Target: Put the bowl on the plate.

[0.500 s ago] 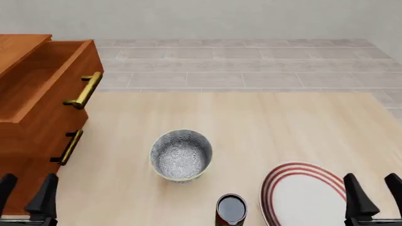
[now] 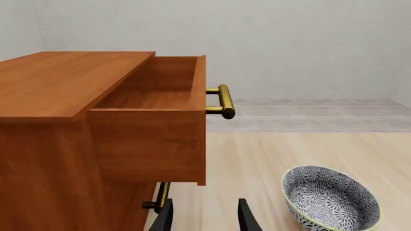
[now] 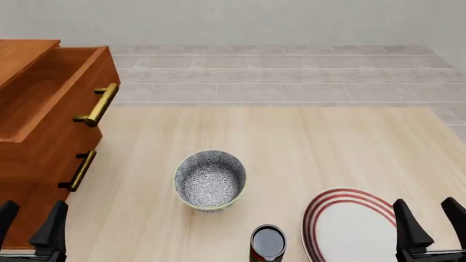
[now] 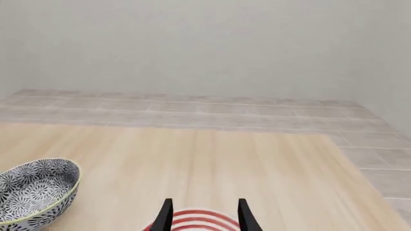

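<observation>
right claw [image 3: 431, 221] hanging spread above the plate [image 3: 350, 226], gripping nothing | left claw [image 3: 30, 221] spread, idling beside the cabinet, well left of the bowl [image 3: 209, 180], sitting upright on the desk [image 3: 306, 142] | bowl looking rigid, glazed, slippery: pinching its rim seems best

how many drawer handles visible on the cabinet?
2. The upper brass handle sits on the open top drawer; the lower brass handle sits on the shut drawer front below it. Any lower ones would be out of frame.
</observation>
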`<move>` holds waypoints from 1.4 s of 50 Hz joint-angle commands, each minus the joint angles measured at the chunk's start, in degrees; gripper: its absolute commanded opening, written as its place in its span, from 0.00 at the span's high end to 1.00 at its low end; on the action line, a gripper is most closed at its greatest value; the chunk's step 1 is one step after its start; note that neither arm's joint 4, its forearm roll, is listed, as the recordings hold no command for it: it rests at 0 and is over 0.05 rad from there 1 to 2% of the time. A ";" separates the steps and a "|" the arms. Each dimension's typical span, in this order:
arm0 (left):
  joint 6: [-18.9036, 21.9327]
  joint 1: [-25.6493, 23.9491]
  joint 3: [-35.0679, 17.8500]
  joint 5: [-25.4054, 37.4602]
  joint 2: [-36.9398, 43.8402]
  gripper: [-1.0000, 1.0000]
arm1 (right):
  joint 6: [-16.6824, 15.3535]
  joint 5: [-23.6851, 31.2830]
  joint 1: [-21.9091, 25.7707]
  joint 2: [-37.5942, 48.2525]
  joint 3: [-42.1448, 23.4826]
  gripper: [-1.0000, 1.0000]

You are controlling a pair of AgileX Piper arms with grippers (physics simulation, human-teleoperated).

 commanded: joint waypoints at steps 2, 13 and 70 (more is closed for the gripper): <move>0.00 0.00 -0.01 -0.01 0.02 0.00 | -1.01 -6.22 2.37 9.24 -2.90 0.00; 0.00 0.00 -0.01 -0.01 0.02 0.00 | -0.57 -14.25 9.29 24.58 -9.15 0.00; 0.00 0.00 -0.01 -0.01 0.02 0.00 | 9.50 -3.09 36.99 67.78 -40.52 0.00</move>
